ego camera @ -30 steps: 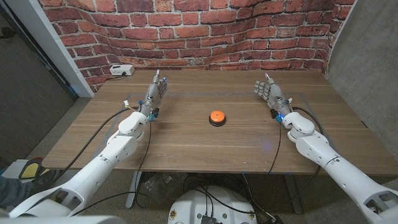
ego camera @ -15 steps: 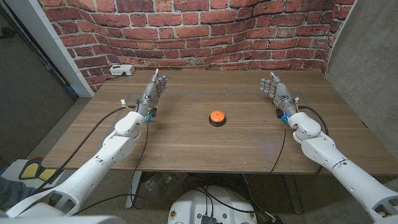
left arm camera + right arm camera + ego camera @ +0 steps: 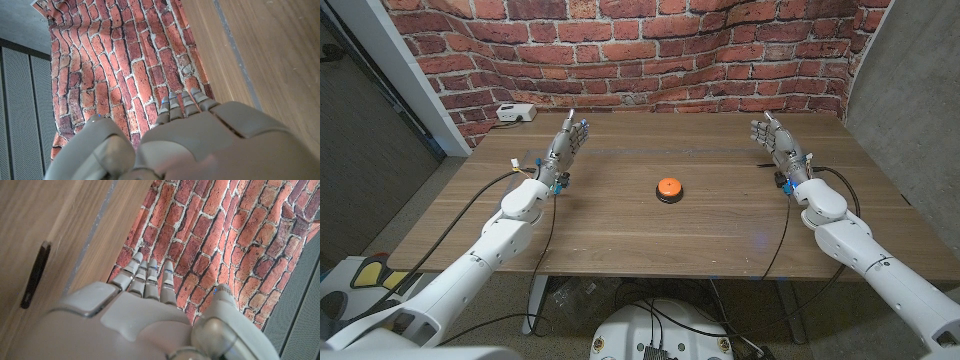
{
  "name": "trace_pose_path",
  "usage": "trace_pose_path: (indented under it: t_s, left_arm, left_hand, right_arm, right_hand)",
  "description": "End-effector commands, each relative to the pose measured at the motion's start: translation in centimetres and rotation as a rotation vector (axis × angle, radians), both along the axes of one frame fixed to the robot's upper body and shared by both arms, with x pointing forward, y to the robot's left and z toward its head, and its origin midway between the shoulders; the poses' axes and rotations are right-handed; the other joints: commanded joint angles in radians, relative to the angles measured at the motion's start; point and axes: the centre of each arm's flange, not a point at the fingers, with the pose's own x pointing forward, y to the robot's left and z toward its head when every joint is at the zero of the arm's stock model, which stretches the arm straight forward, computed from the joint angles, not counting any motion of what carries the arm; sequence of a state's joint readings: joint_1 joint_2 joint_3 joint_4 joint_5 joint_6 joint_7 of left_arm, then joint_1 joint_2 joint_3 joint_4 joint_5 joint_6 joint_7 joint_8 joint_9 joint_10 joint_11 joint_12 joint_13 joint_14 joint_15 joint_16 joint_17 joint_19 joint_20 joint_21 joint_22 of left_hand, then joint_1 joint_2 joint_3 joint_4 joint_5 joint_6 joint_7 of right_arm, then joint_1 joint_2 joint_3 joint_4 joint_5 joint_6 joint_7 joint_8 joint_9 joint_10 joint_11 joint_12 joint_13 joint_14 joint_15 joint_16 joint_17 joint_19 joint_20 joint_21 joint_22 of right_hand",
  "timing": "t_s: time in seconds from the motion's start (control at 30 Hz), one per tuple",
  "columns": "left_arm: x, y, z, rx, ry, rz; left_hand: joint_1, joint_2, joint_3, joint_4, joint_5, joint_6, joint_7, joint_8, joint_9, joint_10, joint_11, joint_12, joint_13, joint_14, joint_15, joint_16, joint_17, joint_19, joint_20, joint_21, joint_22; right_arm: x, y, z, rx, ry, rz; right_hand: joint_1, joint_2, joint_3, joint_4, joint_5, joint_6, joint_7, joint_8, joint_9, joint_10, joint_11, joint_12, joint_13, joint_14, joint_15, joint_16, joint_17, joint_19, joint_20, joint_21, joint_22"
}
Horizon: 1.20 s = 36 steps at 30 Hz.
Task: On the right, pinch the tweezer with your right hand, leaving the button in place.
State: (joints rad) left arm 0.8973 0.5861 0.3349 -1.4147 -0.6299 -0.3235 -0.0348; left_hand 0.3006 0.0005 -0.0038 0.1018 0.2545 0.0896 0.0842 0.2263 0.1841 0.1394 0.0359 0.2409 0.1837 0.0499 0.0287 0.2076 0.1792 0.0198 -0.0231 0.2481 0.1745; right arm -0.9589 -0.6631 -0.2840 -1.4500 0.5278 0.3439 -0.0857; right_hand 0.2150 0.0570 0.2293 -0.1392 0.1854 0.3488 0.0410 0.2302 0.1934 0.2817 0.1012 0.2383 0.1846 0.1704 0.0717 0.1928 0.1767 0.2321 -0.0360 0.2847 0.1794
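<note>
You get even, soft indoor light on the bench (image 3: 620, 220), faint shadows, bowed wide-angle edges, and blurred close-up wrist foregrounds.

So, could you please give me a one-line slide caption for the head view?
Both open hands, left hand and right hand, raised over the wooden table, orange button between them.

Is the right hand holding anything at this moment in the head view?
No, the right hand is raised above the table with its fingers apart and nothing between them.

Head camera looks down over table (image 3: 650, 225); wrist cameras face brick wall (image 3: 125, 65).
</note>
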Motion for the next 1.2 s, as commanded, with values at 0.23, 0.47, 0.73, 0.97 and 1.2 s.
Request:
trace_pose_path:
  t_s: [0.23, 0.47, 0.73, 0.97, 1.2]
  left_arm:
    - [-1.6, -0.3, 0.7, 0.011, 0.013, 0.034]
    - [-1.0, -0.8, 0.8, 0.015, 0.005, 0.019]
    - [-0.8, -1.7, 0.9, 0.011, -0.035, 0.001]
    - [-0.7, -2.3, 1.1, 0.012, -0.051, -0.001]
    - [-0.4, -2.8, 1.3, 0.008, -0.058, -0.006]
  left_hand:
    - [0.016, 0.006, 0.003, -0.007, -0.003, 0.027, 0.003, 0.010, 0.002, 0.018, 0.002, 0.005, 0.004, 0.022, -0.002, 0.004, 0.001, 0.012, -0.001, 0.001, 0.002]
    - [0.022, 0.011, 0.004, -0.008, -0.005, 0.018, 0.002, 0.003, 0.002, 0.018, 0.002, 0.002, 0.005, 0.020, -0.003, 0.000, 0.001, 0.013, 0.002, -0.002, 0.002]
    - [0.026, 0.012, 0.003, -0.011, -0.008, 0.022, 0.003, 0.001, 0.002, 0.016, 0.002, -0.003, 0.005, 0.013, -0.002, -0.006, 0.002, 0.012, 0.003, -0.006, 0.002]
    - [0.031, 0.008, -0.002, -0.013, -0.013, 0.055, 0.000, 0.008, 0.002, 0.050, -0.001, 0.003, 0.005, 0.046, -0.006, 0.000, 0.002, 0.037, 0.006, -0.005, 0.002]
    - [0.033, 0.006, -0.006, -0.015, -0.016, 0.080, 0.000, 0.013, 0.002, 0.063, -0.003, 0.004, 0.005, 0.059, -0.009, 0.000, 0.002, 0.048, 0.007, -0.005, 0.003]
  right_arm:
    - [-2.0, -3.0, 1.8, -0.097, -0.048, -0.122]
    - [-2.5, -3.9, 2.4, -0.164, -0.082, -0.208]
    - [-2.5, -5.2, 2.7, -0.241, -0.108, -0.310]
    - [-2.6, -5.9, 2.6, -0.297, -0.119, -0.381]
    - [-2.7, -6.5, 2.9, -0.406, -0.125, -0.488]
  right_hand:
    - [0.034, 0.009, 0.019, -0.007, -0.001, 0.021, -0.011, 0.006, 0.005, 0.015, -0.018, 0.004, 0.004, 0.017, -0.002, 0.001, 0.003, 0.021, -0.002, -0.004, 0.001]
    - [0.053, 0.012, 0.027, -0.015, -0.002, 0.023, -0.019, 0.005, 0.006, 0.018, -0.028, 0.004, 0.004, 0.019, -0.007, 0.000, 0.003, 0.024, -0.004, -0.008, 0.001]
    - [0.076, 0.014, 0.035, -0.023, -0.001, 0.028, -0.031, 0.004, 0.006, 0.024, -0.040, 0.005, 0.004, 0.028, -0.009, 0.001, 0.002, 0.038, -0.005, -0.009, 0.001]
    - [0.102, 0.014, 0.044, -0.030, 0.001, 0.031, -0.037, 0.002, 0.007, 0.033, -0.051, 0.007, 0.005, 0.043, -0.007, 0.002, 0.002, 0.050, -0.001, -0.011, 0.001]
    - [0.152, 0.015, 0.062, -0.039, 0.006, 0.036, -0.070, 0.001, 0.007, 0.050, -0.086, 0.010, 0.005, 0.052, -0.009, 0.000, 0.002, 0.061, 0.001, -0.016, 0.001]
